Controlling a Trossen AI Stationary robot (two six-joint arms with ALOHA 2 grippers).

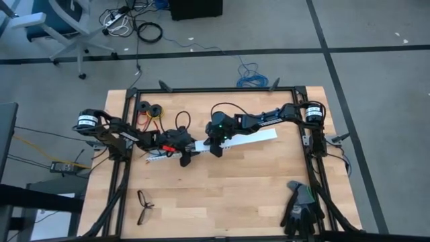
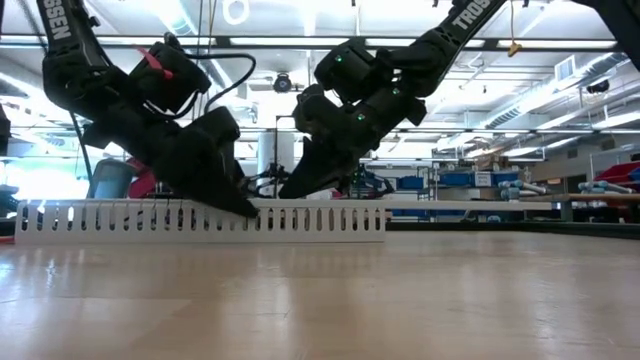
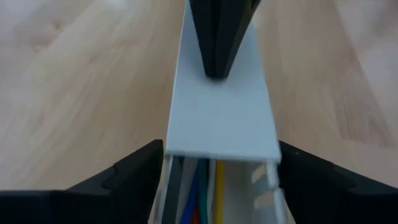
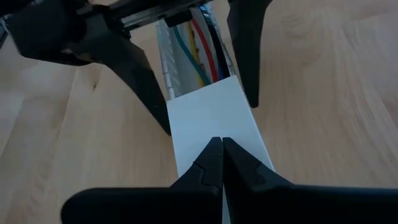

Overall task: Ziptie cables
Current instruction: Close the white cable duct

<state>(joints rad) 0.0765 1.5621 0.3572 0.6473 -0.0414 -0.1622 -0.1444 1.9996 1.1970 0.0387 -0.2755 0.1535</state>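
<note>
On the tabletop point(image 1: 235, 195), mid-frame, I have the duct point(image 1: 255, 138) with the cables point(image 4: 198, 46) lying inside. My left gripper point(image 1: 183, 156) straddles it, fingers spread and released; my right gripper point(image 1: 216, 149) presses its cover point(image 4: 214, 121), clenched. Risk: the cover could slide shut, burying the cables before any ziptie.

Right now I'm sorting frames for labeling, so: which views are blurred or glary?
Left wrist view: the left gripper fingers and cables are soft, too close. Right wrist view: the right gripper is blurred, the white slotted strip sharper. Low view: bright ceiling lights leave both arms silhouetted. High view: even, no glare.
</note>
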